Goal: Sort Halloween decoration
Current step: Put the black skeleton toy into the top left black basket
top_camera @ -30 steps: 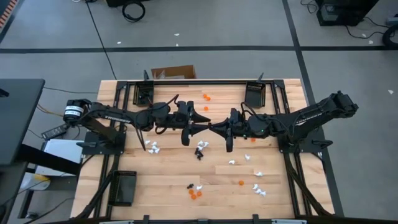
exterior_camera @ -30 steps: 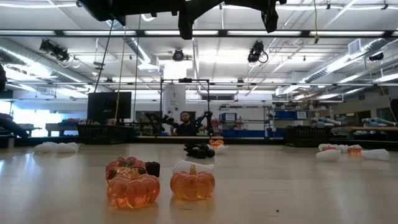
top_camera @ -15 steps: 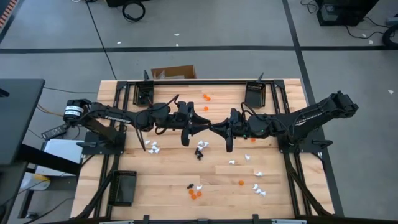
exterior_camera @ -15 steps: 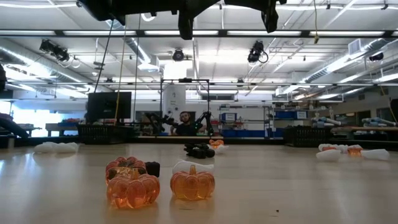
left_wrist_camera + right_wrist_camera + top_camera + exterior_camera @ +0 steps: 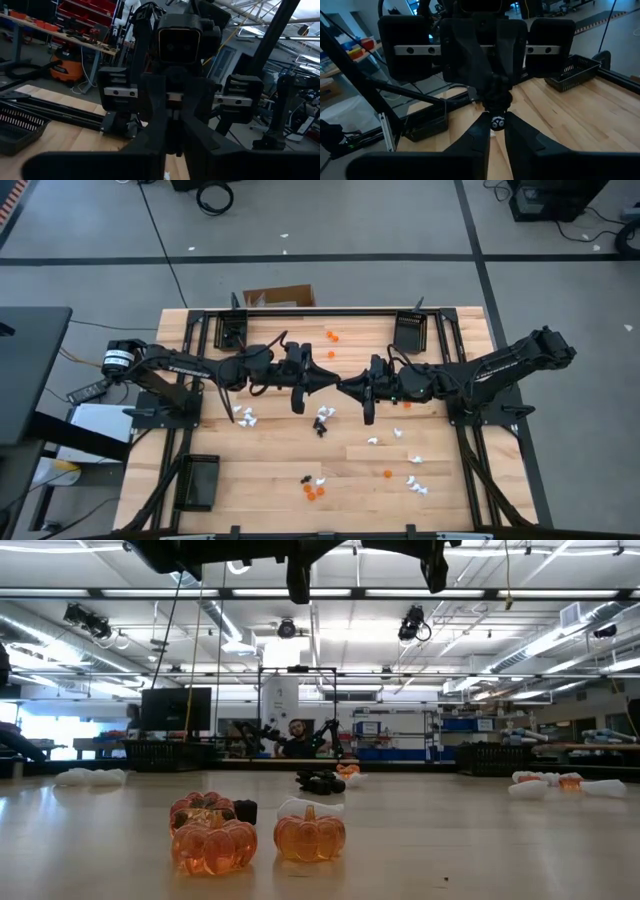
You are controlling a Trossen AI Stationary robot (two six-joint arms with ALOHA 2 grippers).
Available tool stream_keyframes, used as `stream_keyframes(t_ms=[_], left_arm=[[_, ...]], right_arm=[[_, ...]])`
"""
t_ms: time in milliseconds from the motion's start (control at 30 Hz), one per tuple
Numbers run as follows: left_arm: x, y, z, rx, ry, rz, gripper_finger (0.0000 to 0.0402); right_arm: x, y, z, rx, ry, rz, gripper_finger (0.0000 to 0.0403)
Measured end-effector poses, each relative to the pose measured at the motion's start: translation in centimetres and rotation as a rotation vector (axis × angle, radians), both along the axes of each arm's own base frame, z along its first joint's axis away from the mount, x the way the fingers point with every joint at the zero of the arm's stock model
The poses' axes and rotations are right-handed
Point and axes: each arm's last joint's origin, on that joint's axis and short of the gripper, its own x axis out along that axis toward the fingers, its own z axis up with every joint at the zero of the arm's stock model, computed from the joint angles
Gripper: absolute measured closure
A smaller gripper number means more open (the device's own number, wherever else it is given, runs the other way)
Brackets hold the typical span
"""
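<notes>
Both arms reach in level from opposite sides and meet nose to nose above the middle of the table, forearms nearly in one line. My left gripper (image 5: 328, 377) and right gripper (image 5: 352, 385) sit tip to tip, each wrist camera staring straight into the other's face.

From the right wrist, my own two fingers converge to a point and pinch a black trinket (image 5: 496, 122), a small round piece with white markings. The left gripper's fingertips (image 5: 495, 97) come together right against that trinket on its far side. From the left wrist, my fingers (image 5: 170, 142) are drawn in with almost no gap, but the trinket itself is hidden there, so I cannot tell whether the left side has a grip on it.

Most of the decoration lies on the wood below and nearer the front edge than the grippers:
- a black cluster (image 5: 322, 420) almost under the meeting point
- white pieces (image 5: 245, 417) off under the left arm
- more white pieces (image 5: 415, 480) out past the right gripper
- orange pumpkins (image 5: 314, 491) well forward of both

A few orange pieces lie behind the left gripper, between two black trays (image 5: 408, 330) at the back.
</notes>
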Motion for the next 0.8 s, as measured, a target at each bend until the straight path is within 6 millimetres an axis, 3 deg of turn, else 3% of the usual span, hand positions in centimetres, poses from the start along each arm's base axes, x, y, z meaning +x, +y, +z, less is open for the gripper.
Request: stream_keyframes(t_ms=[167, 433, 667, 800], left_arm=[[0.0, 0.4, 0.0, 0.000, 0.002, 0.013, 0.0385], [-0.5, 3.0, 0.3, 0.007, 0.004, 0.093, 0.0383], [-3.4, 7.8, 1.5, 0.012, 0.104, 0.160, 0.0383], [-6.7, 10.6, 1.6, 0.031, 0.269, 0.269, 0.0383]], right_arm=[[0.0, -0.1, 0.0, 0.000, -0.007, -0.054, 0.0294], [-0.2, -0.3, 0.0, 0.043, -0.020, -0.207, 0.0244], [-0.7, -0.4, -1.5, 0.111, 0.090, -0.292, 0.0242], [-1.3, -0.6, -2.8, 0.181, 0.193, -0.348, 0.0242]])
